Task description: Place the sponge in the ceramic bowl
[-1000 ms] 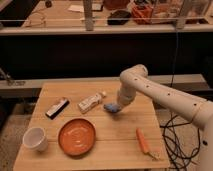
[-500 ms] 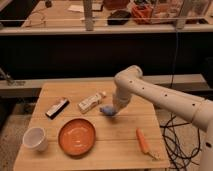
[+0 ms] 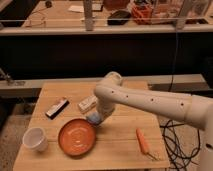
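The ceramic bowl (image 3: 77,137) is a wide, shallow orange-brown dish at the front left of the wooden table (image 3: 125,147). The blue sponge (image 3: 93,119) hangs just above the bowl's upper right rim, partly covered by the white arm. My gripper (image 3: 97,118) sits at the end of the arm that reaches in from the right, and it holds the sponge over the rim's edge. Only a corner of the sponge shows below the wrist.
A small white cup (image 3: 34,139) stands left of the bowl. A black and silver bar (image 3: 57,108) and a small white bottle (image 3: 87,103) lie behind the bowl. An orange carrot (image 3: 144,142) lies at the front right. Cables hang beside the table's right edge.
The arm has swung left and forward with the sponge, from the table's middle to the bowl's right rim.
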Controlling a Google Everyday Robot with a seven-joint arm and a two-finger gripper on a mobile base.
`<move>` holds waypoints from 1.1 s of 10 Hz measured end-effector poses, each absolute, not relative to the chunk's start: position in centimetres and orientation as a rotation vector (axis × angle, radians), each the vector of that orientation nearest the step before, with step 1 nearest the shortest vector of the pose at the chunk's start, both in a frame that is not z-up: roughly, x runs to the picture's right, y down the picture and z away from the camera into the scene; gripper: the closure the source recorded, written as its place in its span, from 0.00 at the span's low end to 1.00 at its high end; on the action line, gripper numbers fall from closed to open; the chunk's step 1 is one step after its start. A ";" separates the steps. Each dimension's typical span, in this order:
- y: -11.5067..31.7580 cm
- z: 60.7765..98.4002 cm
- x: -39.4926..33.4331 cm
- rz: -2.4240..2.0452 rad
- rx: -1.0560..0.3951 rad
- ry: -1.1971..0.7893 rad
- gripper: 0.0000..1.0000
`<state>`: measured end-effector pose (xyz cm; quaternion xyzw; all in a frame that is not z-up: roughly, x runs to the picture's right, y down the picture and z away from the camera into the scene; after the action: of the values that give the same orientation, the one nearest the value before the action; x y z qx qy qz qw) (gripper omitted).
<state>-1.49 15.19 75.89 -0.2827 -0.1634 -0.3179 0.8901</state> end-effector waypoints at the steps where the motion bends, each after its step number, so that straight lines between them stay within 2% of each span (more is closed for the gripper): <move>1: 16.3 75.0 -3.8 -0.676 -0.598 -0.349 0.98; 6: 19.0 73.4 -7.7 -0.714 -0.603 -0.368 0.98; 11: 19.3 73.1 -8.8 -0.723 -0.598 -0.378 0.98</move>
<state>-8.81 19.34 73.05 -0.2865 -0.1810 -0.3462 0.8748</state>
